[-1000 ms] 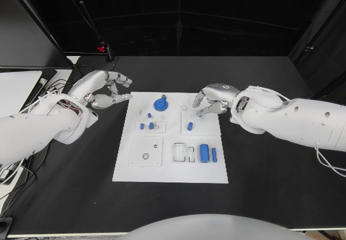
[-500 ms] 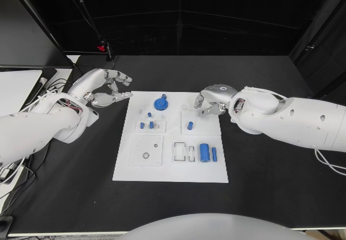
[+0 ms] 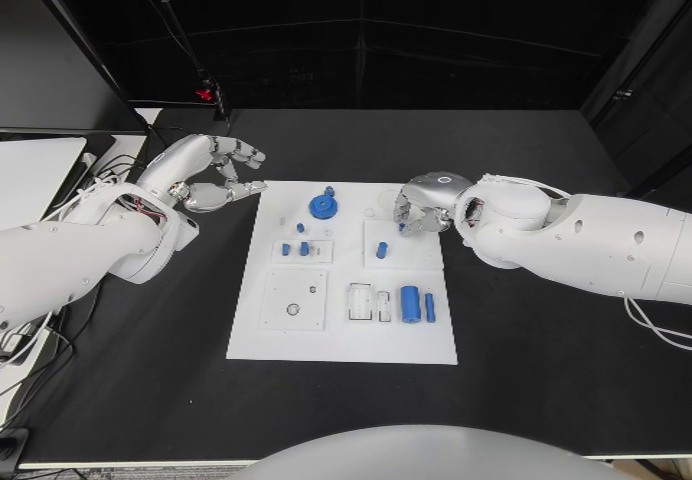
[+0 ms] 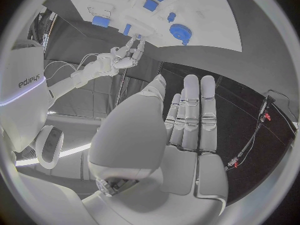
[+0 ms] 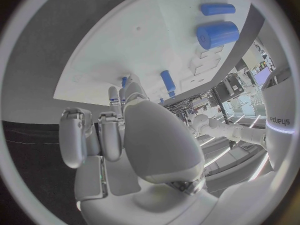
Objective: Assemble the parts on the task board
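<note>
right hand [image 3: 418, 205] fingers curled over task board [image 3: 343, 330], grasp unclear; left hand [image 3: 216, 180] released

L hand [image 3: 216, 178] raised, palm open, fingers [image 4: 199, 110] straight & apart, holding nothing. R hand [image 3: 420, 205] angled down, fingers [image 5: 112, 135] curled in, grasp unclear.

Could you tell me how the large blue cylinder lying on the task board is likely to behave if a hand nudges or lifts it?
The large blue cylinder lies on its round side on the task board, so a sideways nudge would probably roll it. It looks like smooth, rigid plastic, so it should keep its shape but might slip between metal fingers. It is small beside the right hand, so it is probably light.
</note>
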Tool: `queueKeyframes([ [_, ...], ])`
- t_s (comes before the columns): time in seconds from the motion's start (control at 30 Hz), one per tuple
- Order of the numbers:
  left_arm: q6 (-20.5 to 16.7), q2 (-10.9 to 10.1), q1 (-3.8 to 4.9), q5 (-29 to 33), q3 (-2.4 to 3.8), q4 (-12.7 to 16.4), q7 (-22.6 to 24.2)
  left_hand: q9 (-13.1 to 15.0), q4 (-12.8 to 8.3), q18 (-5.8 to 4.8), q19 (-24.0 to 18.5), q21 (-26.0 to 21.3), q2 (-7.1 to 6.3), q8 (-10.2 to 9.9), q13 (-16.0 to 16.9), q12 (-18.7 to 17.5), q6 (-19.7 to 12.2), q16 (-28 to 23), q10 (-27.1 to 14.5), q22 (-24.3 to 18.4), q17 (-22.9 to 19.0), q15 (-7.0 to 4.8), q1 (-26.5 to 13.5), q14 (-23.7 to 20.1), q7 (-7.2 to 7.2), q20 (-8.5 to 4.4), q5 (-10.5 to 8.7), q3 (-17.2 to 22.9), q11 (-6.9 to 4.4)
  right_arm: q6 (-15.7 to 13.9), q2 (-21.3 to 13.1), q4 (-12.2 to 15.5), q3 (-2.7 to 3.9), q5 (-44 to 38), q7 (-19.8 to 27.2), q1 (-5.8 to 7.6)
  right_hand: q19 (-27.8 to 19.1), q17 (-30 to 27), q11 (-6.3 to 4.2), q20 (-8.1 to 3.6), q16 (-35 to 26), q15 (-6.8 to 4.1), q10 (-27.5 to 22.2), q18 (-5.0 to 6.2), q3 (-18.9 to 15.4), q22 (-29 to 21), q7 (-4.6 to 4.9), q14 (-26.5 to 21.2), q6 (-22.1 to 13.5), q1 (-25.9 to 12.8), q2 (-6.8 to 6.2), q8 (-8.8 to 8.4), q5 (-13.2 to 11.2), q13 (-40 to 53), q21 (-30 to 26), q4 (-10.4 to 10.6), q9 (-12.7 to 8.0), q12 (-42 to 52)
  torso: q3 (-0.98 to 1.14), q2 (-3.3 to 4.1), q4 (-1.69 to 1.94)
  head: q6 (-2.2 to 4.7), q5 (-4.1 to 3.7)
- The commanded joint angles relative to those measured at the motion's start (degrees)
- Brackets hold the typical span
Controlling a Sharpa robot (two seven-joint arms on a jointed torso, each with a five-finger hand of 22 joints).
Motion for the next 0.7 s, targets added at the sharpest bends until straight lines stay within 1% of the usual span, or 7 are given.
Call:
queueKeyframes([
  [0.03, -0.47, 0.00, 0.11, 0.46, 0.05, 0.05, 0.79, -0.10, -0.09, 0.98, -0.27, -0.29, 0.15, -0.11, -0.07, 0.35, 0.26, -0.33, -0.02, -0.09, -0.09, -0.12, -0.38, -0.28, 0.04, 0.05, 0.29, -0.21, 0.18, 2.37, 0.20, -0.08, 0.03, -0.82, -1.71, 0.05, 2.62, 6.24, -0.15, -0.48, -0.25, -0.47, 0.77, -0.74, 0.48, 11.74, -0.10, 4.23, 0.50, -0.42, -0.12, -0.31, -0.37, -0.07, -0.25, -0.11, 0.06, -0.57, -0.01, 0.02, -0.03, -0.05, 0.08],
  [0.17, -0.37, -0.05, 0.11, 0.46, 0.05, 0.15, 0.76, -0.11, -0.10, 0.99, -0.25, -0.35, 0.21, -0.13, -0.07, 0.36, 0.25, -0.35, -0.03, -0.11, -0.12, -0.13, -0.32, -0.24, 0.04, 0.04, 0.31, -0.17, 0.17, 2.80, 0.48, -0.35, 0.03, -0.82, -2.09, 0.03, 2.76, 6.21, -0.35, -0.67, -0.27, -0.60, 1.88, -0.80, 0.89, 11.88, -0.22, 4.24, 0.96, -0.47, -0.22, -0.63, -0.39, -0.07, -0.09, -0.15, 0.08, -1.16, -0.03, 0.01, -0.02, -0.14, 0.06],
  [0.3, -0.29, -0.02, 0.11, 0.46, 0.05, 0.18, 0.94, -0.12, -0.11, 1.00, -0.20, -0.44, 0.33, -0.14, -0.08, 0.36, 0.25, -0.38, -0.05, -0.15, -0.16, -0.14, -0.22, -0.17, 0.03, 0.04, 0.36, -0.09, 0.17, 3.07, 0.60, -0.51, 0.03, -0.82, -2.09, 0.00, 2.95, 6.55, -0.50, -0.84, -0.21, -0.71, 3.79, -0.89, 1.63, 12.08, -0.18, 4.32, 1.52, 0.05, -0.52, -1.16, -0.41, -0.11, 0.12, -0.11, 0.10, -2.17, 0.03, 0.05, 0.07, -0.04, 0.15],
  [0.33, -0.25, -0.02, 0.11, 0.46, 0.05, 0.19, 0.95, -0.12, -0.12, 1.00, -0.19, -0.44, 0.33, -0.14, -0.08, 0.36, 0.25, -0.38, -0.05, -0.15, -0.16, -0.14, -0.21, -0.17, 0.03, 0.04, 0.36, -0.08, 0.17, 3.04, 0.64, -0.55, 0.03, -0.82, -2.02, -0.01, 2.96, 6.58, -0.50, -0.85, -0.21, -0.74, 4.03, -0.89, 1.71, 12.09, -0.18, 4.33, 1.63, 0.07, -0.52, -1.20, -0.39, -0.10, 0.12, -0.10, 0.11, -2.30, 0.04, 0.06, 0.06, -0.04, 0.19],
  [0.37, -0.22, -0.01, 0.11, 0.46, 0.05, 0.18, 0.97, -0.13, -0.12, 1.00, -0.17, -0.48, 0.37, -0.15, -0.08, 0.36, 0.24, -0.39, -0.06, -0.16, -0.18, -0.15, -0.16, -0.14, 0.03, 0.03, 0.38, -0.05, 0.17, 3.01, 0.70, -0.61, 0.03, -0.82, -1.90, -0.03, 2.97, 6.62, -0.53, -0.88, -0.20, -0.75, 4.47, -0.90, 1.86, 12.10, -0.15, 4.34, 1.84, 0.12, -0.49, -1.23, -0.39, -0.09, 0.14, -0.11, 0.13, -2.45, -0.01, 0.00, -0.05, -0.12, 0.27],
  [0.5, -0.13, 0.05, 0.11, 0.46, 0.04, 0.11, 0.97, -0.13, -0.12, 1.00, -0.16, -0.49, 0.39, -0.16, -0.08, 0.36, 0.23, -0.39, -0.07, -0.17, -0.19, -0.15, -0.14, -0.13, 0.04, 0.03, 0.39, -0.04, 0.17, 2.79, 0.89, -0.71, 0.03, -0.83, -1.58, -0.08, 3.00, 6.68, -0.69, -0.96, -0.19, -0.87, 5.86, -0.91, 2.30, 12.13, -0.19, 4.35, 2.61, 0.24, -0.43, -1.27, -0.39, -0.09, 0.16, -0.09, 0.19, -2.96, 0.02, 0.01, -0.03, -0.39, 0.22],
  [0.7, 0.02, 0.04, 0.11, 0.46, 0.04, -0.01, 0.86, -0.14, -0.13, 1.01, -0.14, -0.53, 0.43, -0.17, -0.09, 0.36, 0.22, -0.40, -0.08, -0.18, -0.20, -0.16, -0.10, -0.10, 0.04, 0.03, 0.41, -0.01, 0.17, 2.45, 0.99, -0.67, 0.02, -0.83, -1.35, -0.17, 3.01, 6.72, -1.10, -1.23, -0.20, -1.21, 7.71, -0.91, 2.96, 12.15, -0.56, 4.37, 4.24, 0.32, -0.26, -1.10, -0.39, -0.11, 0.16, -0.09, 0.33, -3.95, 0.01, -0.02, -0.06, -0.26, 0.29],
])
